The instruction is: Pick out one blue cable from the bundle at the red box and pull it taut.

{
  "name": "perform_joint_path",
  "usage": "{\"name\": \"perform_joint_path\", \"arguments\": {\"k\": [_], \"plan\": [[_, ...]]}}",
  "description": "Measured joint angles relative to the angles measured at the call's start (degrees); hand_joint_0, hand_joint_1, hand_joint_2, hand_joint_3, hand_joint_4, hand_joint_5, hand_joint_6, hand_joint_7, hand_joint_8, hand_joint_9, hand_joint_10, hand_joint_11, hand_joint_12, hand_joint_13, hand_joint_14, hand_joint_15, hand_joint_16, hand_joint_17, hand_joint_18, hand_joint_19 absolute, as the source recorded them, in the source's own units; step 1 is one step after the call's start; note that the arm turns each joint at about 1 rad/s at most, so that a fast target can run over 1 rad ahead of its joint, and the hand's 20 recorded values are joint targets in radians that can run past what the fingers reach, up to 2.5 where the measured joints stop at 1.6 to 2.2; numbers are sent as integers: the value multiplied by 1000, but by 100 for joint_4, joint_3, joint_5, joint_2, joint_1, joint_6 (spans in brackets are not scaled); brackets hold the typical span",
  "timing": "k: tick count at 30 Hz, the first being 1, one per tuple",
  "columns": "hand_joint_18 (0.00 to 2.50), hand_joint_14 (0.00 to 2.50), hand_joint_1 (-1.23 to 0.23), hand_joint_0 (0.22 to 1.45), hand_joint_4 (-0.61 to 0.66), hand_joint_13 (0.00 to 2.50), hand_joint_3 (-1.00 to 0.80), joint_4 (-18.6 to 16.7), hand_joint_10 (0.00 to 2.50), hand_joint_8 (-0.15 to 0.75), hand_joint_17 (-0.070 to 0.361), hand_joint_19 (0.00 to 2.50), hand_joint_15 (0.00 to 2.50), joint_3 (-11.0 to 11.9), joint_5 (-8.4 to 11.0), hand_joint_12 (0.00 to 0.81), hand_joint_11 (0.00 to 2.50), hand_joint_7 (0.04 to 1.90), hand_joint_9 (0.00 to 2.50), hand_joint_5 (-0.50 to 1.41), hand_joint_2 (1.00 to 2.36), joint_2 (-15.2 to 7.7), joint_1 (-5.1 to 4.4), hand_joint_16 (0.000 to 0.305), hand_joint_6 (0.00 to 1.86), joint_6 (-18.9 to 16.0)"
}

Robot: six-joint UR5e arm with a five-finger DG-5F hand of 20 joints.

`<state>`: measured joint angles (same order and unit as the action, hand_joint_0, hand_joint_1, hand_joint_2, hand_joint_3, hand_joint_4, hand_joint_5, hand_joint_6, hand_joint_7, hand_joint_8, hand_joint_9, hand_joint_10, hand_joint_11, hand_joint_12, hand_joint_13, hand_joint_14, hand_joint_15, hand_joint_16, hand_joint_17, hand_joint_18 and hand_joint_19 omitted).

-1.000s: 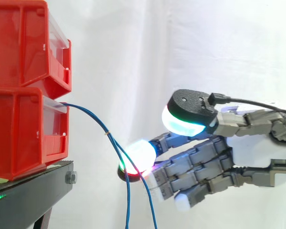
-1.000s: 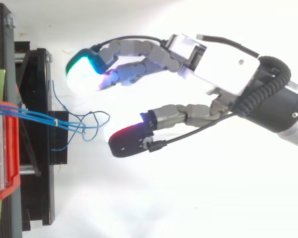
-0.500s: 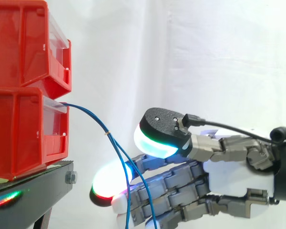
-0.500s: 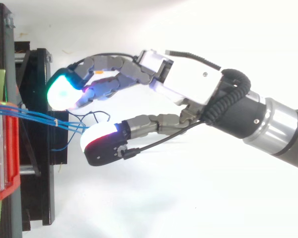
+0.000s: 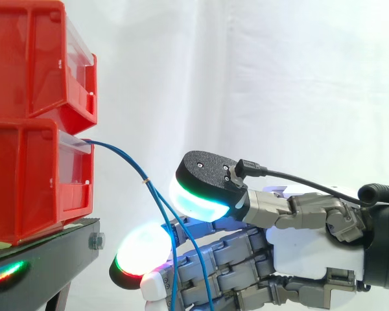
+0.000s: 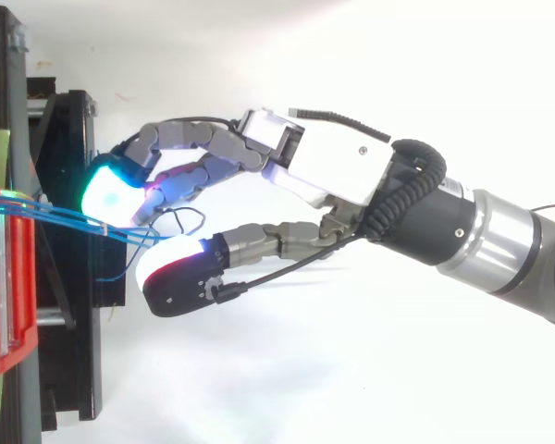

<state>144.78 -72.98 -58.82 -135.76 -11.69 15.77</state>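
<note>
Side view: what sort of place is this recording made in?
Probably a robotics lab test rig: stacked red bins on a black stand, a white curtain behind, and a robot hand at blue cables.

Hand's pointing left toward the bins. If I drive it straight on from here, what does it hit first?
The blue cables: they hang between the thumb and fingertips of the open hand. Beyond them, probably the black stand under the red bin, though depth is hard to judge.
</note>
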Motion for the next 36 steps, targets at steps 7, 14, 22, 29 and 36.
{"name": "perform_joint_path", "arguments": {"k": [7,14,22,29,36], "plan": [[654,15,-621,589,162,737,-441,-48,13,270,110,673,407,2,-72,362,328,1107,838,-115,1005,-5,3,49,503,-111],[661,15,-632,593,151,740,-428,-66,13,269,110,683,419,3,-194,359,338,1156,834,-113,1005,-6,29,49,503,-309],[668,17,-631,593,147,752,-434,-158,15,269,110,681,428,3,-294,360,350,1183,835,-109,1005,-4,46,49,502,-458],[681,15,-632,602,131,765,-399,-270,14,267,110,690,426,1,-396,361,360,1228,844,-102,1008,-6,59,49,501,-515],[686,16,-644,622,114,770,-342,-308,13,266,110,689,439,-4,-511,361,365,1289,845,-100,1011,-8,82,49,510,-522]]}}
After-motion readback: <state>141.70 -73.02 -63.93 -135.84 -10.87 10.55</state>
